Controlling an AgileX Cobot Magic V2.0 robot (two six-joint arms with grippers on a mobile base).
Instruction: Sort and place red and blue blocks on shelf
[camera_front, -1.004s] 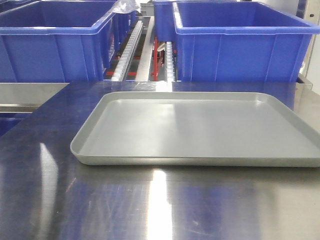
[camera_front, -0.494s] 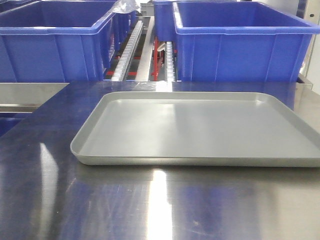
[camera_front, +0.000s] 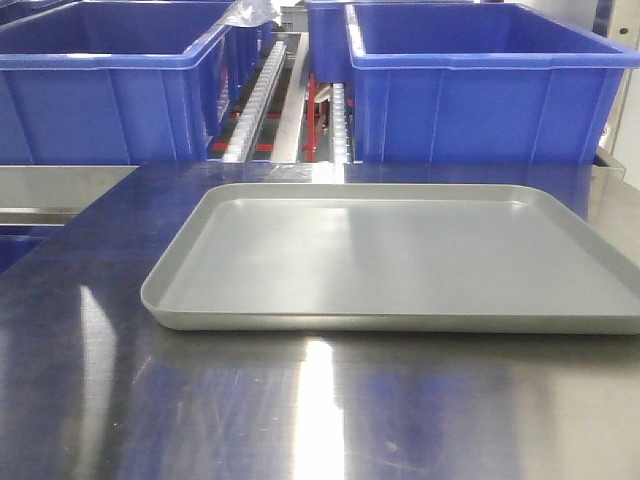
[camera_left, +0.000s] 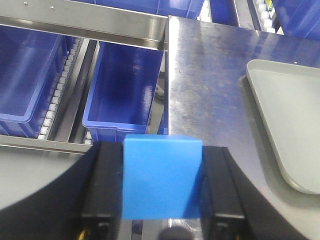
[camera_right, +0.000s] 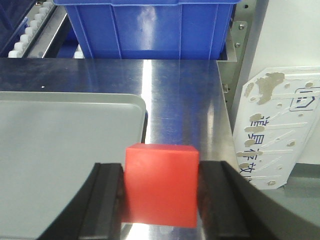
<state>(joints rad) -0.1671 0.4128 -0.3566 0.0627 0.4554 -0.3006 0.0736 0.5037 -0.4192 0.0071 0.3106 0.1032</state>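
Steel tabletop (camera_front: 300, 420) with grey tray (camera_front: 400, 260), left gripper (camera_left: 162, 187) over table's left edge clamping blue block (camera_left: 162, 172), right gripper (camera_right: 161, 196) past tray's right rim clamping red block (camera_right: 161, 180)

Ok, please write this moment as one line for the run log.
left gripper: shut on blue block | right gripper: shut on red block | grey tray: empty | shelf: no block placed yet
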